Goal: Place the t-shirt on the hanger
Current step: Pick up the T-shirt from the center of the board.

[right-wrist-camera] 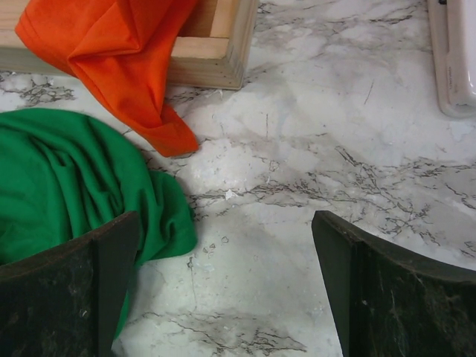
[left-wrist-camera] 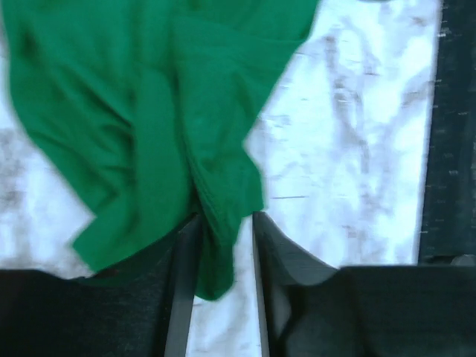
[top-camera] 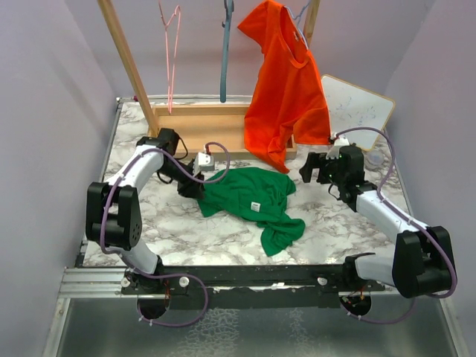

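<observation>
Left gripper [left-wrist-camera: 223, 230] stands narrow around a fold at the t-shirt's [top-camera: 249, 197] nine o'clock edge; grip uncertain, so seat more cloth before lifting.

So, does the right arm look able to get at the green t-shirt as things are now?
Probably yes. The right gripper is open and sits just beside the green t-shirt, whose edge lies by one of its fingers. Nothing stands between them on the marble table; the orange t-shirt is further back.

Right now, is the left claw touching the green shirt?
Touching. The left wrist view shows a fold of the green t-shirt lying loosely between the fingers of the left gripper.
</observation>
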Robot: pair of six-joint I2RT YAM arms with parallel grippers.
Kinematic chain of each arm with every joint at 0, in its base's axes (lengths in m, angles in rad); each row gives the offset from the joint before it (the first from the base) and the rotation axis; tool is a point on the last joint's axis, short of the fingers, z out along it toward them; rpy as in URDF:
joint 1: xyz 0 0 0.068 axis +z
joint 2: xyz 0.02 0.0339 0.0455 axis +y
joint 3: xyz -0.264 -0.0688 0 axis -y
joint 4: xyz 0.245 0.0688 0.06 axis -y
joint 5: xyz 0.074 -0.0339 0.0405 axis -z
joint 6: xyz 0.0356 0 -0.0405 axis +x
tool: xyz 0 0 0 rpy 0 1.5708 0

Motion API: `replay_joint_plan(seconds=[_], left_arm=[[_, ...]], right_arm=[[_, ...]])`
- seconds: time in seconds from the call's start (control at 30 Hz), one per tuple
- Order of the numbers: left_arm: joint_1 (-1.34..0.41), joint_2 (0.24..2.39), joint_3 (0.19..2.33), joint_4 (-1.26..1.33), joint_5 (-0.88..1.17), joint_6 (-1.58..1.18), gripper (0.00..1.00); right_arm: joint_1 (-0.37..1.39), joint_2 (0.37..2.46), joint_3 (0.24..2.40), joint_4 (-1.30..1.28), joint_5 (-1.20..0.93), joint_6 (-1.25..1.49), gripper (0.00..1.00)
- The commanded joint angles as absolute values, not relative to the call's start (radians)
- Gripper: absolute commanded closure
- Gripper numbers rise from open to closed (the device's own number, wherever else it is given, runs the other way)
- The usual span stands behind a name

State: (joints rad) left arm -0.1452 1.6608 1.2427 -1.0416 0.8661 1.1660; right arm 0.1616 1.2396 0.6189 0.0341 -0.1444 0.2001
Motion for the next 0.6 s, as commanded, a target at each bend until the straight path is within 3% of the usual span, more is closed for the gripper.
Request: replay_joint_plan(seconds=[0.0, 0.07, 0.1, 0.57], left_arm=[[-0.153, 1.570, 1.134, -1.088, 0.926, 1.245, 0.49], [-0.156, 1.556, 1.133, -1.044, 0.934, 1.219, 0.31], [-0.160, 1.557, 1.144, -1.020, 0.937, 1.201, 0.29], [-0.390, 1.679, 1.318, -0.903, 0.821, 1.116, 0.33]], right_arm=[[0.157, 1.253, 0.644, 0.027, -0.199, 0.175, 0.01], [0.158, 1.257, 0.651, 0.022, -0.201, 0.168, 0.01], [0.158, 1.259, 0.655, 0.018, -0.201, 0.165, 0.01], [0.156, 1.264, 0.649, 0.017, -0.195, 0.175, 0.01]])
